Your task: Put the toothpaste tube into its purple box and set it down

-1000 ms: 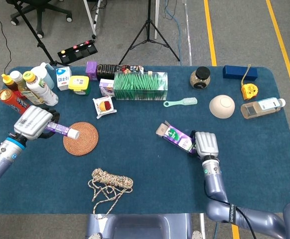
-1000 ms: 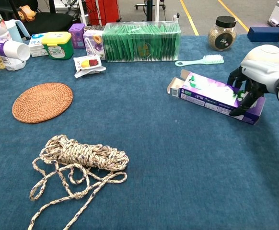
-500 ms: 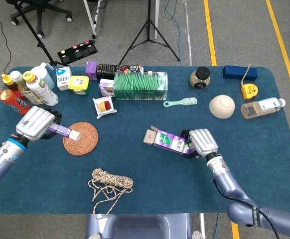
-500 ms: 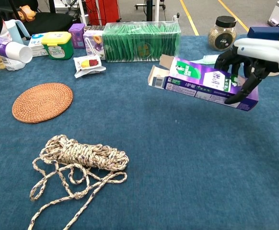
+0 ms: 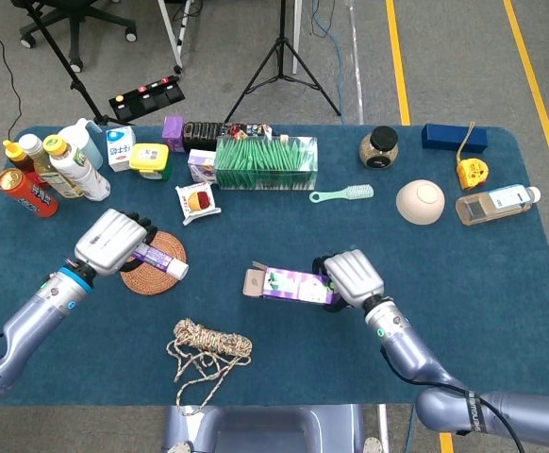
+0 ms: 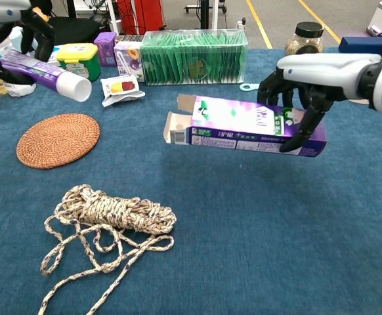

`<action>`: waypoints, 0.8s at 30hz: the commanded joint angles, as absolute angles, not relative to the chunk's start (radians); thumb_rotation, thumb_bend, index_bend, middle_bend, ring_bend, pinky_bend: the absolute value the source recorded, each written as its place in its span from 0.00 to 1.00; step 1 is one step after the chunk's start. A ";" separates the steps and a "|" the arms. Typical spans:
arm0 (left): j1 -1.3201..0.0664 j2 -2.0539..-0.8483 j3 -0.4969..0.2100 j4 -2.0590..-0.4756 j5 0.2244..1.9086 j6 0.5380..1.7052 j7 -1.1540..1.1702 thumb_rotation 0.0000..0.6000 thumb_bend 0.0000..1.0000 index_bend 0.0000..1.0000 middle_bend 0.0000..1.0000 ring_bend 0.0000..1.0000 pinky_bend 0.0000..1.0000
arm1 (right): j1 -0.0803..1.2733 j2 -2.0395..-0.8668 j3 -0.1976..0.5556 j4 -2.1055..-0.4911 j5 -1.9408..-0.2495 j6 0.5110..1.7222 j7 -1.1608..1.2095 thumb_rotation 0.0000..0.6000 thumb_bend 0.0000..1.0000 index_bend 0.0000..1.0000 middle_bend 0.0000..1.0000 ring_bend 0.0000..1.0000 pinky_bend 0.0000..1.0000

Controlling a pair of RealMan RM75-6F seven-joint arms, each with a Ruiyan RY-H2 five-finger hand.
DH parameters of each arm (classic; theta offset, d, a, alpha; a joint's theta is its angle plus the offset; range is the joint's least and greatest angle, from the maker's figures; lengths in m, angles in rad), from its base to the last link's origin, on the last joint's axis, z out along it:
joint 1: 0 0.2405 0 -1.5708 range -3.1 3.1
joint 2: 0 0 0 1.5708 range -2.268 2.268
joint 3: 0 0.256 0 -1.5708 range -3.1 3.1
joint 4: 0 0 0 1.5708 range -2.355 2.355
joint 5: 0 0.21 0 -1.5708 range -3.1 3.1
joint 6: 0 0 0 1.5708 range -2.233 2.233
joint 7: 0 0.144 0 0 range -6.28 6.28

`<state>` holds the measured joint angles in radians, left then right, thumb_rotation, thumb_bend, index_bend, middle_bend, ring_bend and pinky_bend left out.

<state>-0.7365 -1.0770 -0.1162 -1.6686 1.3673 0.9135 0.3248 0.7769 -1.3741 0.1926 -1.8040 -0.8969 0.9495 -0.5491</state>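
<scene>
- While my right hand (image 5: 352, 275) grips the purple toothpaste box (image 6: 243, 126) by its closed end, the box hangs clear above the blue table (image 5: 284, 359). Its long axis runs nearly level from side to side, and its open end, flaps splayed, points toward my left hand.
- My right arm (image 5: 416, 354) reaches in from the lower right edge of the head view. In the chest view my fingers (image 6: 305, 123) curl over the top and front of the box, with the back of my hand turned upward.
- My left arm (image 5: 29, 326) comes in from the lower left, with my left hand (image 5: 112, 242) wrapped around the tail end of the toothpaste tube (image 6: 46, 70).
- The tube is lifted off the table above the middle and right side of the woven coaster (image 5: 155, 263). Its long axis tilts slightly downward, and its white cap (image 6: 81, 90) aims toward the box's open mouth.
- Tube and box are apart, with a gap of bare cloth between cap and flaps; nothing of the tube is inside the box.
- A coil of rope (image 6: 109, 213) lies on the table in front of the coaster, nearer to me than either hand.
</scene>
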 commanded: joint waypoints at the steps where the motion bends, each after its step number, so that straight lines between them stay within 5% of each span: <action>1: -0.756 -1.108 -0.129 -1.716 1.319 0.910 0.402 1.00 0.30 0.64 0.49 0.45 0.62 | 0.852 -1.433 0.194 -1.845 -0.719 1.011 -0.697 1.00 0.36 0.48 0.51 0.49 0.64; 24: -0.811 -1.214 -0.123 -1.736 1.153 0.921 0.601 1.00 0.30 0.64 0.49 0.45 0.62 | 0.951 -1.424 0.229 -1.936 -0.482 1.044 -0.684 1.00 0.39 0.48 0.52 0.49 0.64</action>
